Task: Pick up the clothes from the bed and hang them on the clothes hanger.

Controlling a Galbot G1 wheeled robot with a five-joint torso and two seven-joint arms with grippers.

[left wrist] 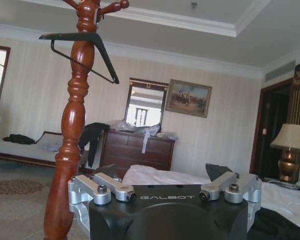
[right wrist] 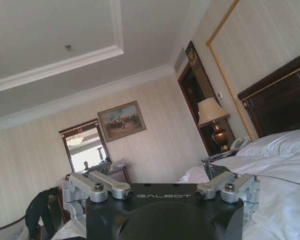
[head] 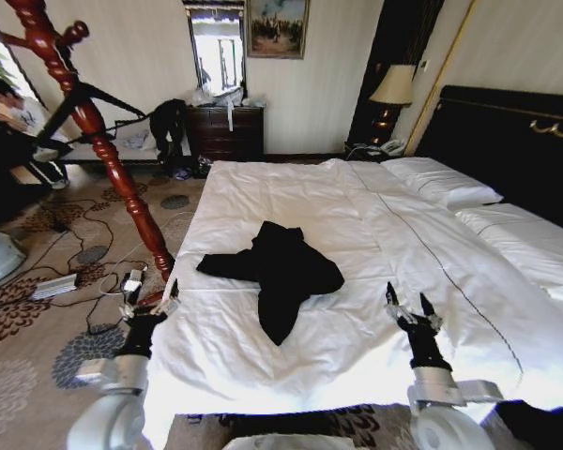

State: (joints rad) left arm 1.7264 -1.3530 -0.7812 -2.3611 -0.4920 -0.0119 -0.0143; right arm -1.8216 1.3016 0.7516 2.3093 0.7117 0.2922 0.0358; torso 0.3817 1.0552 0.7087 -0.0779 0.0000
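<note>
Black against the white duvet, the coat (head: 281,270) lies crumpled in the middle of the frame, on the near part of the bed (head: 403,244), sleeves thrown out to both sides. It sits between the two grippers and beyond them, touching neither. The left gripper (head: 148,302) is at the lower left, at the bed's near corner, fingers apart and holding nothing. The right gripper (head: 408,305) is at the lower right, over the duvet, with its fingers spread and also empty. The coat is nearer the frame's centre than either; each gripper stands well apart from it.

At the upper left, the hanger (head: 92,103) hangs on a red wooden coat stand (head: 113,159) that rises from the carpet beside the bed. From the left wrist, the hanger (left wrist: 85,50) shows high on the stand (left wrist: 72,130), bare, with the left gripper's fingers (left wrist: 110,187) below it.
</note>
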